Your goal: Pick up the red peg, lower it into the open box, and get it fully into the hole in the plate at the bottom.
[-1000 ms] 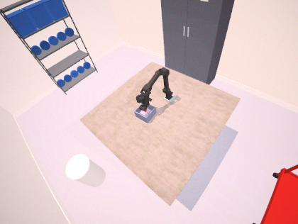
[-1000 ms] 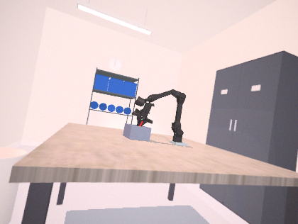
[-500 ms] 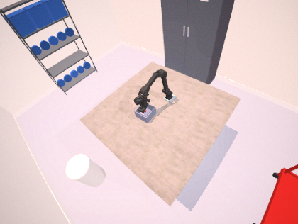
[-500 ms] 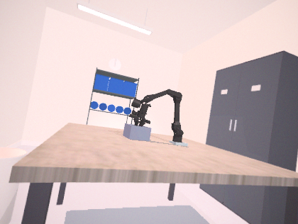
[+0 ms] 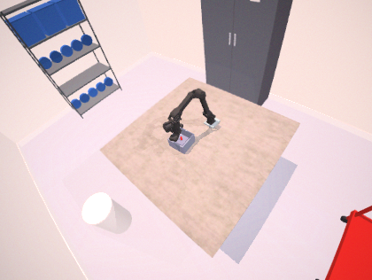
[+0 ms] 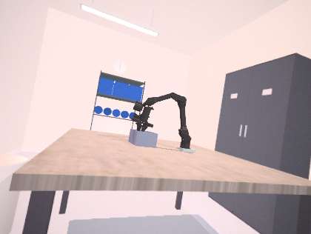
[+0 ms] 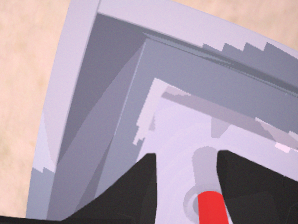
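Standing partly open inside the box [image 5: 188, 147] [image 6: 146, 139] [image 7: 60, 95], the gripper [image 5: 175, 136] [image 6: 141, 129] [image 7: 186, 161] has the red peg [image 5: 181, 138] [image 7: 212, 208] ungripped between its fingers; cabinet labels [image 6: 266, 92] unreadable.

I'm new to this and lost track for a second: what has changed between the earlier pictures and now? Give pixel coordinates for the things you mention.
The gripper [image 5: 176, 138] [image 6: 141, 129] [image 7: 186, 161] has moved left across the box [image 5: 189, 146] [image 6: 146, 139] [image 7: 70, 65]. The red peg [image 5: 181, 138] [image 7: 212, 207], which showed above the rim, is now inside. It looks let go: a gap shows beside it between the parted fingers. The box stayed put.
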Tool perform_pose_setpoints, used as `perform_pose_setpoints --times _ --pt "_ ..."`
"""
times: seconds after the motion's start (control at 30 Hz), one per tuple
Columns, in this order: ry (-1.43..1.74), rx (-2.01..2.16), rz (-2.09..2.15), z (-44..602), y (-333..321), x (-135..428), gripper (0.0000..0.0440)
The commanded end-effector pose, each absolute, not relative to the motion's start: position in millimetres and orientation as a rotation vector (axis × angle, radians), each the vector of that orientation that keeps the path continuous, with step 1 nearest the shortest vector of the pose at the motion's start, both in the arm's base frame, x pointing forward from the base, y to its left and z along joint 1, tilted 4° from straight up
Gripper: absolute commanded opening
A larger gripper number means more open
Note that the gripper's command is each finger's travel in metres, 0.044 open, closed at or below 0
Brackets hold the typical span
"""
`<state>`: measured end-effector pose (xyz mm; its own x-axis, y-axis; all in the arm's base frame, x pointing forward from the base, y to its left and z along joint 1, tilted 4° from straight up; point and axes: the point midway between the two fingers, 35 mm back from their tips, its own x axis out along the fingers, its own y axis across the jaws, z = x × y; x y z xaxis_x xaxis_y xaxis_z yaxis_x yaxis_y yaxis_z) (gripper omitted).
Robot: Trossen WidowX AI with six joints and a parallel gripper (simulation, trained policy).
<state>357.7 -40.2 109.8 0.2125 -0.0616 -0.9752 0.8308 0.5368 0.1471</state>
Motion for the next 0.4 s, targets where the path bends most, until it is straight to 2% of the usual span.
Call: perform_pose_setpoints --times 0.0,0.37 --pt "1.224 0.79 -0.719 108 -43 362 0.0132" --pt "1.265 0.773 -0.728 105 -58 368 0.0132"
